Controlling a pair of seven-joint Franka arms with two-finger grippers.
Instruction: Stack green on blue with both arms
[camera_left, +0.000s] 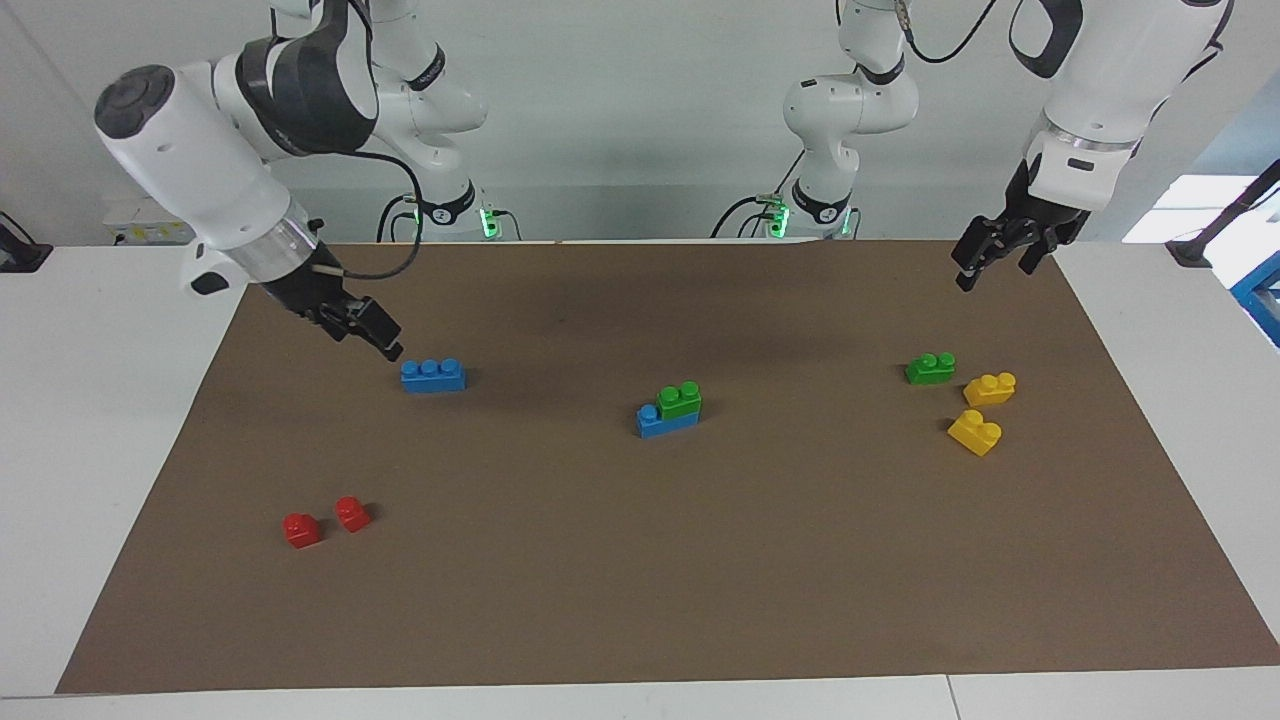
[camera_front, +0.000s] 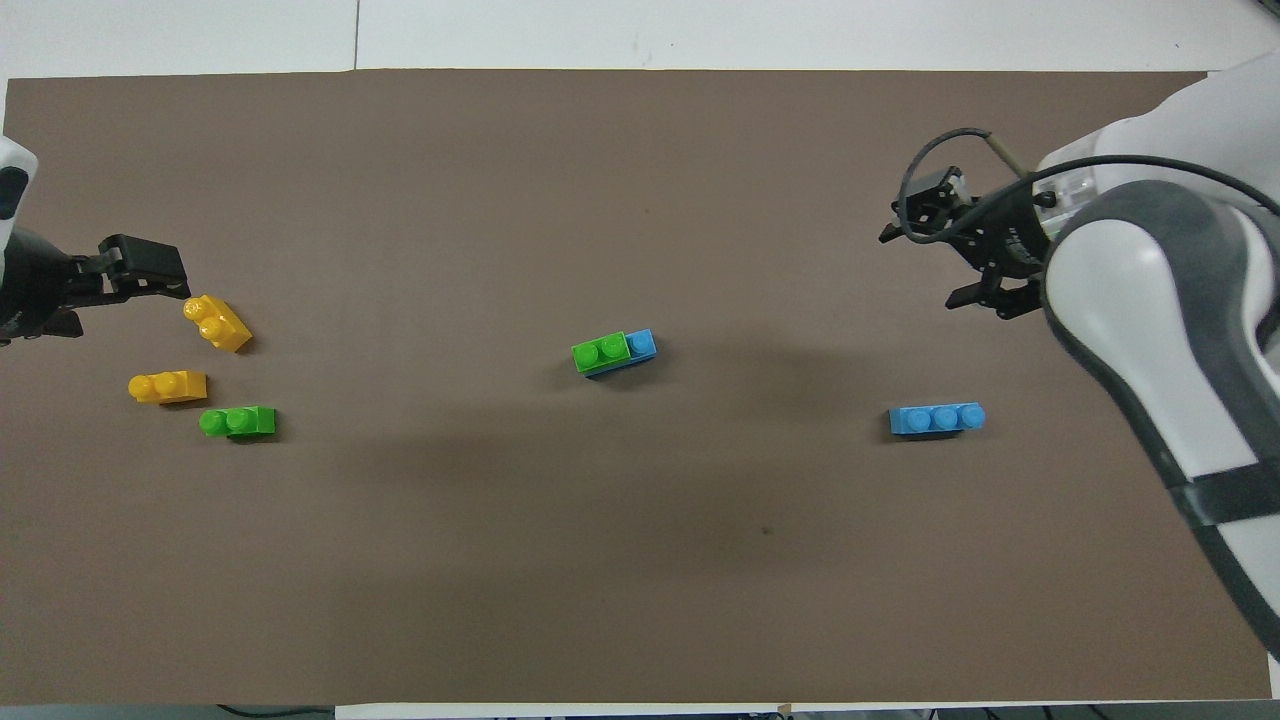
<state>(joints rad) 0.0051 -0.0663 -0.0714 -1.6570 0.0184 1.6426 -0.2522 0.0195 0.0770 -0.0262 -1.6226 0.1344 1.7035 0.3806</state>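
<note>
1. Toward the right arm's end: right gripper raised over the brown mat, fingers spread, holding nothing, just beside a loose bright blue three-stud plastic brick.
2. Mid-mat: small green two-stud plastic brick stacked on a second blue three-stud brick.
3. Toward the left arm's end: another green stepped brick lying loose; left gripper above the mat, fingers spread, empty.
</note>
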